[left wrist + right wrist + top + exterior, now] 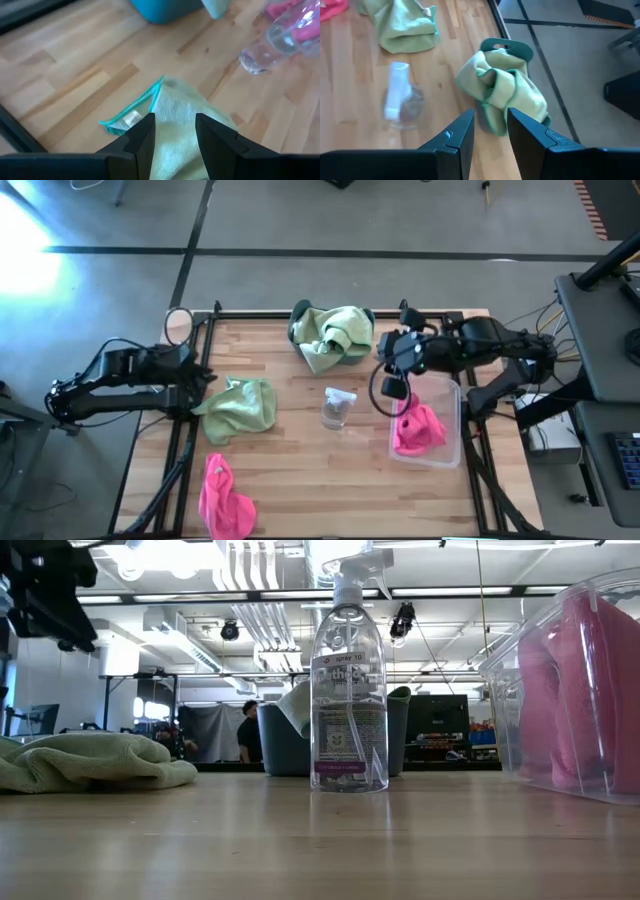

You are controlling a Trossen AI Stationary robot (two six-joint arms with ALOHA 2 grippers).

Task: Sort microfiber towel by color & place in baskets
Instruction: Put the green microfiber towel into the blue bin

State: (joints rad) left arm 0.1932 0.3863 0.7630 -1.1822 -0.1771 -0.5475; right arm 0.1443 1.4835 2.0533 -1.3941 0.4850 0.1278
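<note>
One light green towel [240, 408] lies crumpled on the table's left part, its teal-hemmed corner [131, 116] flat on the wood. My left gripper [207, 385] [174, 119] hangs open above that towel's left edge, raised off the table. More green towels [335, 335] [502, 92] drape over the dark teal basket [300, 315] at the far edge. A pink towel [418, 430] sits in the clear basket [450, 395] on the right. Another pink towel [222, 498] lies at the near left edge. My right gripper [387, 358] [490, 112] is open and empty, between the two baskets.
A small clear spray bottle [338, 408] [348, 690] stands upright mid-table between the green towel and the clear basket. Black frame rails run along the table's left and right edges. Bare wood shows in the near middle [320, 490].
</note>
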